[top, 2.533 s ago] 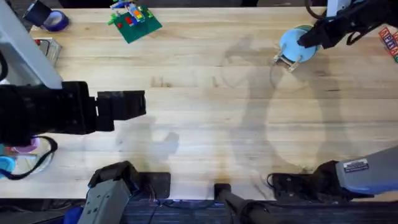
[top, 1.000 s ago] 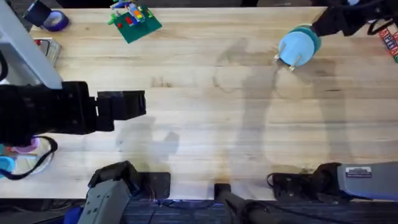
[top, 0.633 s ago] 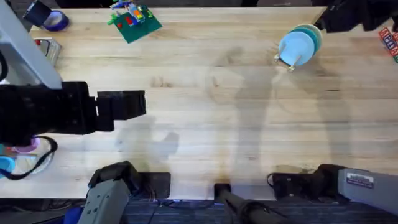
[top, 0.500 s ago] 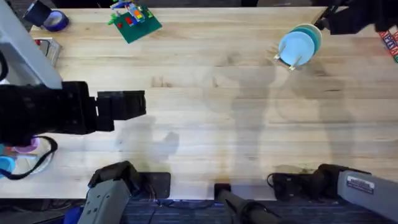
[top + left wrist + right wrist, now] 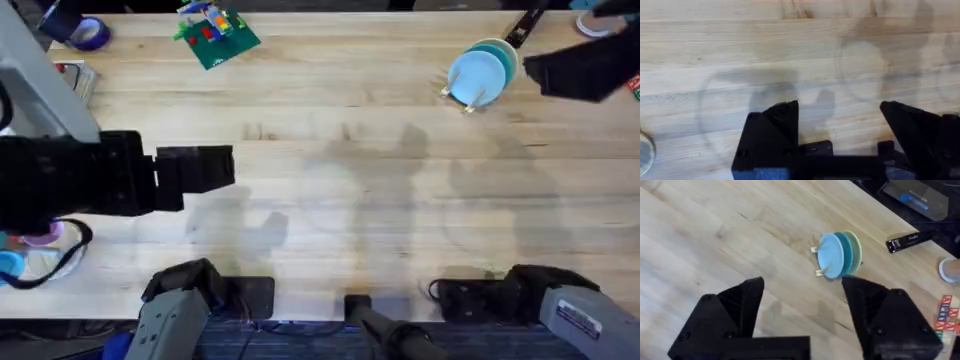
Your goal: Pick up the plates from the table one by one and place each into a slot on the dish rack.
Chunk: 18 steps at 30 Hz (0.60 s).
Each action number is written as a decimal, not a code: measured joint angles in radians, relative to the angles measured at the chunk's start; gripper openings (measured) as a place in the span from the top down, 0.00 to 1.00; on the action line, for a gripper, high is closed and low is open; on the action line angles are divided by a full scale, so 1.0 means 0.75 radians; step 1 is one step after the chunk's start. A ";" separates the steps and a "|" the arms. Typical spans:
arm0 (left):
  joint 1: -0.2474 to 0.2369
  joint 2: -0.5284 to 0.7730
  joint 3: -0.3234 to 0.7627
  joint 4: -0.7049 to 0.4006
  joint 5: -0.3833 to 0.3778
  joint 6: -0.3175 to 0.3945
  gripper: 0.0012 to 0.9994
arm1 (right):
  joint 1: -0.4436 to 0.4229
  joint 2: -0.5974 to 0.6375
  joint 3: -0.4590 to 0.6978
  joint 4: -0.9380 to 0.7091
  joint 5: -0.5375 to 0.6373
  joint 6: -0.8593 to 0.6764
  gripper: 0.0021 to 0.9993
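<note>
Here, at nine o'clock in the overhead view, we see the left gripper [image 5: 195, 168] held over the table [image 5: 330, 190], its fingers [image 5: 772, 130] spread with bare wood between them. Toward two o'clock stands the dish rack [image 5: 462, 95], and in it we find the pale sky-blue plate [image 5: 475, 74] upright in front, the teal plate [image 5: 503, 58] just behind, and a cream-coloured plate [image 5: 855, 250] at the back. Farther right, we see the right gripper [image 5: 800, 305] raised beside the rack, parted and holding nothing.
</note>
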 joint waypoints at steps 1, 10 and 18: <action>0.000 0.000 0.000 0.000 0.001 0.000 0.01 | 0.003 -0.025 0.000 -0.016 -0.002 0.024 0.04; 0.000 0.000 0.000 0.000 0.000 0.000 0.01 | 0.004 -0.221 0.003 -0.141 -0.008 0.223 0.01; 0.000 0.000 0.000 0.000 0.000 0.000 0.01 | 0.004 -0.259 0.006 -0.176 -0.009 0.255 0.01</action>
